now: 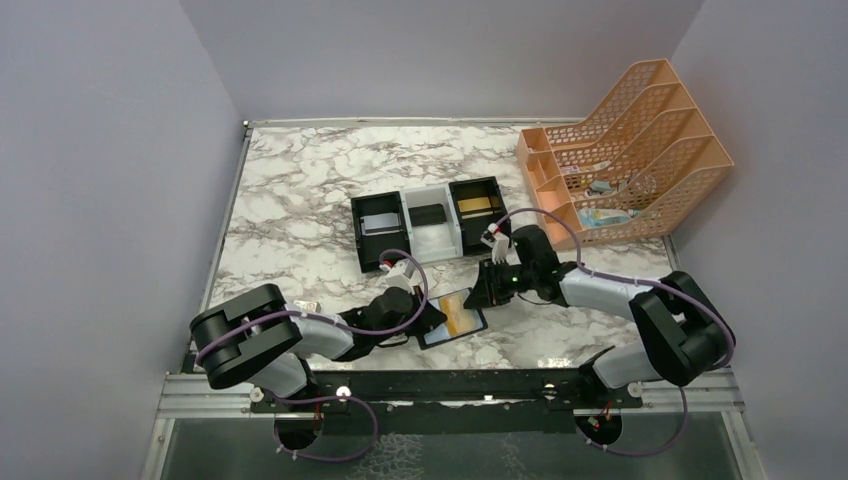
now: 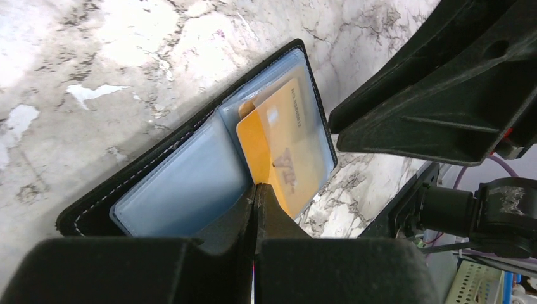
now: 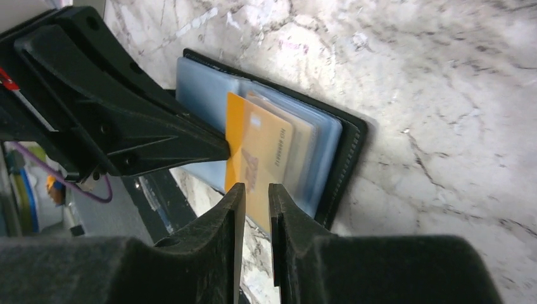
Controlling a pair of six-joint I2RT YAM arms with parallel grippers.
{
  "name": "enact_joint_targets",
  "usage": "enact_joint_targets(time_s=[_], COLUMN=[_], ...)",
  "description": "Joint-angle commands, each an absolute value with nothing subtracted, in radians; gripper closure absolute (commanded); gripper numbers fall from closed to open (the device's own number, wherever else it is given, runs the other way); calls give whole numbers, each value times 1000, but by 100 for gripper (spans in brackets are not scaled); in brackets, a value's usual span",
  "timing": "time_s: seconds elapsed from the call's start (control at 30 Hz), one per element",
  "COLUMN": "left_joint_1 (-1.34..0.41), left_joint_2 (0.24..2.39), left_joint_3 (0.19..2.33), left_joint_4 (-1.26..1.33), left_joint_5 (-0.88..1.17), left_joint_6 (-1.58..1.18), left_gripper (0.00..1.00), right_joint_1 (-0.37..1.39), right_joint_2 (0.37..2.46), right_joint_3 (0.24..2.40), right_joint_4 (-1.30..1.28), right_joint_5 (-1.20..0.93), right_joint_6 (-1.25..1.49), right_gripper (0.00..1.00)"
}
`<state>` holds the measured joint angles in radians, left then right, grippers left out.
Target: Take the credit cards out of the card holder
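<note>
Your shut left gripper point(image 2: 255, 190) pins the card holder point(image 2: 183, 183); at two o'clock, your narrow right gripper point(image 3: 253, 190) looks loose, so the gold card point(image 3: 266, 145) may slip.

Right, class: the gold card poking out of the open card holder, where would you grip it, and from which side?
Probably by the free end of the gold card, which sticks out of the pocket toward the fold of the card holder, coming from that side, where the left gripper is. The rest lies under the clear sleeve, and the shut left gripper sits on the fold.
</note>
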<state>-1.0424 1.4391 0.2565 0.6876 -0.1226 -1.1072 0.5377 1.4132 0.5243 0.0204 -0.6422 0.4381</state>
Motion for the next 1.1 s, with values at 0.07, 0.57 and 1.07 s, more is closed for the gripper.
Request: enact_joint_targets(time_s=[0.07,0.57,1.07], left_joint_1=[-1051,-1049,-1051], left_joint_2=[1457,1339,1354], left_joint_3=[285,268,310], left_joint_4=[682,527,509], left_joint_5=[-74,-117,-167], left_joint_6=[-1074,-1033,-1096], left_gripper=[100,100,81], right_joint_1=[547,548,548], right_joint_2=[1557,1535,1597], right_joint_3=[560,513,495], right_joint_4=[71,5,59], right_joint_5=[-831,-553,-618], right_joint_6=[404,464,500], right_gripper=[79,80,79])
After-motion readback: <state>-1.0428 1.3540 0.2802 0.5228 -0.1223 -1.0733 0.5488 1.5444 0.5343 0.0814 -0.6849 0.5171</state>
